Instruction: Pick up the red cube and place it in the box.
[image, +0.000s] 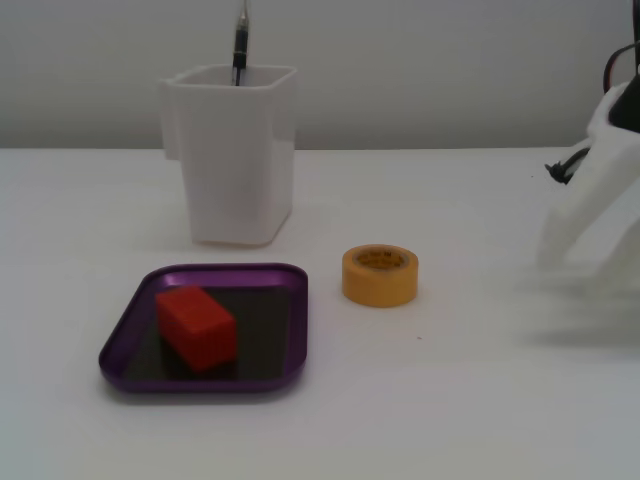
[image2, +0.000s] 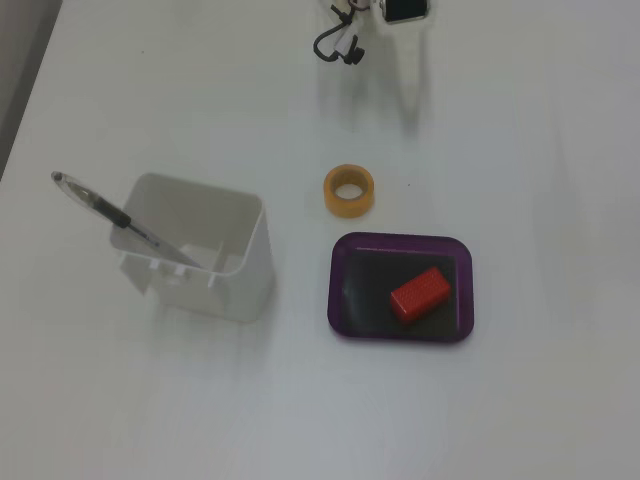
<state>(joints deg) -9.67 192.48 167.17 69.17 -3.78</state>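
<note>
Already the red cube (image: 196, 326) (image2: 420, 295) lies inside the box (image: 126, 345) (image2: 340, 290), resting flat on the dark inner floor of that shallow purple tray and turned at a slant to the rim. In the low fixed view the block sits toward the left half of the tray, with bare dark floor showing to its right. In the high fixed view it lies closer to the tray's right side. Just beside the box, apart from it, a yellow tape roll (image: 380, 275) (image2: 349, 190) lies flat on the white table (image: 450, 400) (image2: 520, 150). A tall white plastic container (image: 236, 155) (image2: 200, 250) stands upright near the tray, on the far side in the low view and to the left in the high view, and a dark pen (image: 240, 45) (image2: 110, 213) leans out of it. The arm (image: 600, 190) shows only as a blurred white shape at the right edge of the low view, well apart from the box, and as a small dark part with a cable at the top edge of the high view. The gripper's fingers cannot be made out there, so whether the pincer is wide or narrow cannot be told.
</note>
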